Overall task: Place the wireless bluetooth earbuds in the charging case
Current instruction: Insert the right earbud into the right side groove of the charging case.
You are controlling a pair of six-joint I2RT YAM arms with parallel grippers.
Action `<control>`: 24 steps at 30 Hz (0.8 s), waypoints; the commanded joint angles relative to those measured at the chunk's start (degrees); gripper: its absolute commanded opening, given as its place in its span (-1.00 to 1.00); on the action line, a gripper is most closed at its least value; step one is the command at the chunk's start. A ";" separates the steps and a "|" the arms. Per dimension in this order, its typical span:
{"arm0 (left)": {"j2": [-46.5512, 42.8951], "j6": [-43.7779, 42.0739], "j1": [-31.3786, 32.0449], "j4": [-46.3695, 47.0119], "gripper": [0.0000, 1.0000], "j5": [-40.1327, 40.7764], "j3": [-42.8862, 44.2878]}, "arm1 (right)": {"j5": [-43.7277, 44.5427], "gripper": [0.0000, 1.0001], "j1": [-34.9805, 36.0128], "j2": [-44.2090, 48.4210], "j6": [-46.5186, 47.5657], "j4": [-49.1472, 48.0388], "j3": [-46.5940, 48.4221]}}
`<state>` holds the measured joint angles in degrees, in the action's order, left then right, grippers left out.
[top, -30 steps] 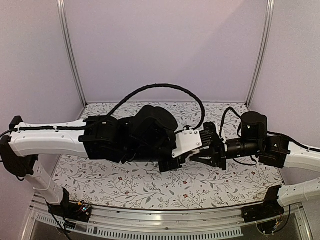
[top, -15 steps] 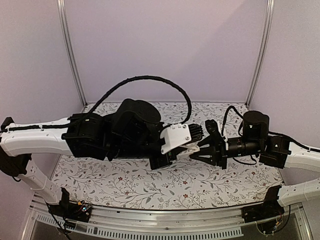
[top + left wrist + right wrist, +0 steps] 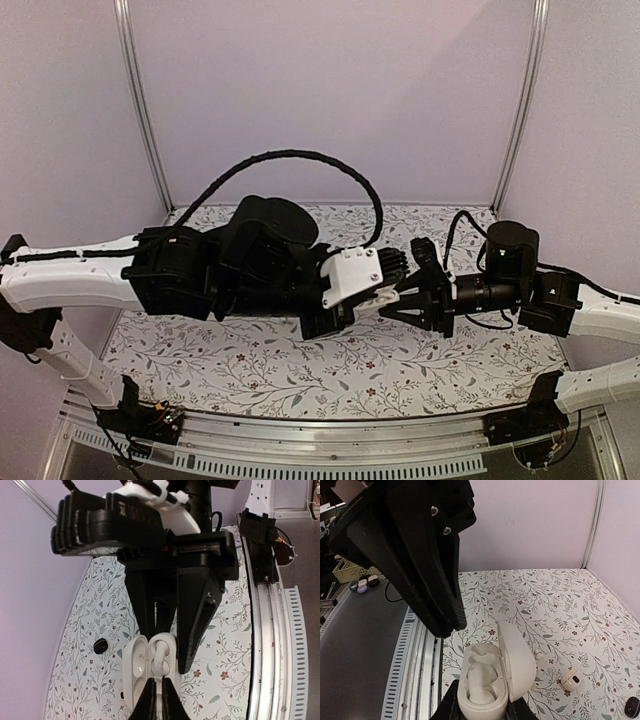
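My right gripper is shut on the open white charging case and holds it above the table, lid up. One white earbud sits in the case's well. In the left wrist view the case lies open with the earbud inside, and the right gripper's fingers clamp it from the far side. My left gripper is shut and empty, its tips just short of the earbud. In the top view both grippers meet mid-table at the case.
A small black earbud-like piece lies on the floral table. A cream piece, a tiny white piece and a black piece lie on the table beyond the case. The metal front rail runs beside it.
The left arm has shifted slightly up and to the left at the case, mostly in the first half second. The right gripper still holds the case and has barely moved.
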<state>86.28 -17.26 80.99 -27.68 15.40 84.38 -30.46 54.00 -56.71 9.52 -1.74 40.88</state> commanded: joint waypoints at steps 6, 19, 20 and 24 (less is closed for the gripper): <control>2.77 -1.27 -0.16 1.16 -0.91 -0.46 1.18 | -1.02 -1.00 0.35 -0.55 -1.06 -1.87 0.16; 3.01 -1.09 -0.71 0.93 -0.91 0.22 1.96 | -1.27 -1.00 0.36 -0.24 -0.98 -1.56 -0.19; 3.01 -1.09 -0.74 0.90 -0.90 0.32 2.10 | -1.27 -1.00 0.32 -0.24 -0.92 -1.73 -0.19; 3.49 -0.98 -0.85 0.83 -0.89 0.40 2.38 | -1.53 -1.00 0.32 -0.46 -0.94 -1.79 -0.10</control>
<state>88.88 -18.00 80.62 -27.73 15.51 84.95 -30.81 54.00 -57.19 8.82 -1.80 40.88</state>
